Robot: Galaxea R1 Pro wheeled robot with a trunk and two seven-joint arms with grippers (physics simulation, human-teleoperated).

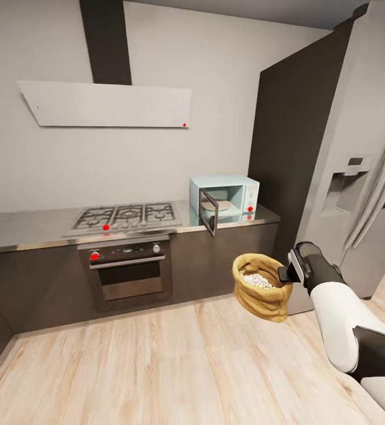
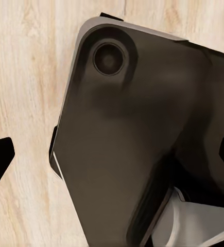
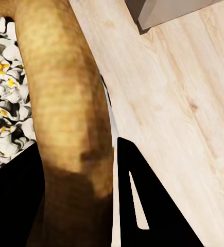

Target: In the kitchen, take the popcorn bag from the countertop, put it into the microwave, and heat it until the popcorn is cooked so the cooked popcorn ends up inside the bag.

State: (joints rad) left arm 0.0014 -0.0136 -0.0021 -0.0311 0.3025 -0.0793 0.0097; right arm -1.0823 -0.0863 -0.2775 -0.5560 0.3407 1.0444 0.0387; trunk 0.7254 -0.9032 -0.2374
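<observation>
My right gripper [image 1: 284,273] is shut on the rolled rim of the tan popcorn bag [image 1: 263,295], holding it in the air above the wood floor. The sack hangs slightly tilted, with white popcorn [image 1: 257,280] visible inside. In the right wrist view the bag's rim [image 3: 65,103] runs between the black fingers [image 3: 142,206], and white-yellow popcorn [image 3: 1,103] lies beside it. The mint-blue microwave [image 1: 228,198] stands on the steel countertop [image 1: 27,227] beyond the bag, its dark door [image 1: 209,211] swung open. My left gripper [image 2: 112,159] is open over a dark part of the robot.
A gas hob [image 1: 127,215] sits in the countertop above a black built-in oven [image 1: 127,268], under a white slanted hood [image 1: 107,103]. A steel fridge [image 1: 358,177] and a dark tall panel [image 1: 293,130] stand at the right. Light wood floor [image 1: 157,366] stretches before the cabinets.
</observation>
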